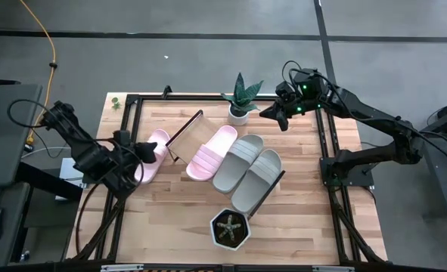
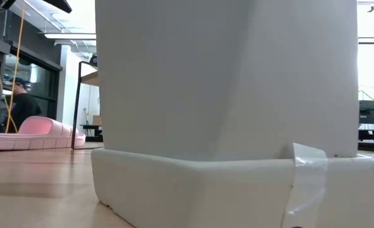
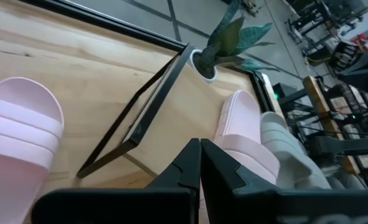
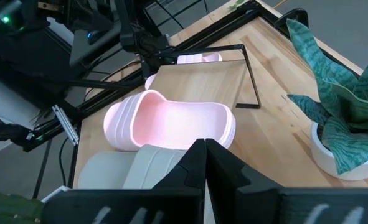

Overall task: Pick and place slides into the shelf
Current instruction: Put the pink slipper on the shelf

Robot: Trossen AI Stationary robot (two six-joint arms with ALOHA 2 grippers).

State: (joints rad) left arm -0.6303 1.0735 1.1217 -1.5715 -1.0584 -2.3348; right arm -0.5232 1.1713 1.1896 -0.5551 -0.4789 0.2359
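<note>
1. Butcher-block tabletop (image 1: 299, 219) from above: light wooden shelf with black end frames (image 1: 189, 133) carries three slides; fourth pale pink ribbed slide (image 1: 152, 155) lies off it, just beside the left gripper (image 1: 141, 150).
2. Low view: white planter (image 2: 224, 95) fills it.
3. Left wrist: fingers pressed together, empty.
4. Right wrist: right gripper (image 4: 203, 148) closed, idle above the shelf.

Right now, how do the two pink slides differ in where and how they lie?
The pink slide by the left gripper lies on the bare tabletop, off the shelf; the other pink slide lies on the shelf.
The first lies alone, with the shut left gripper right over it; the second lies side by side with a grey slide, no gripper near.
Both are pale pink with ribbed straps.
</note>
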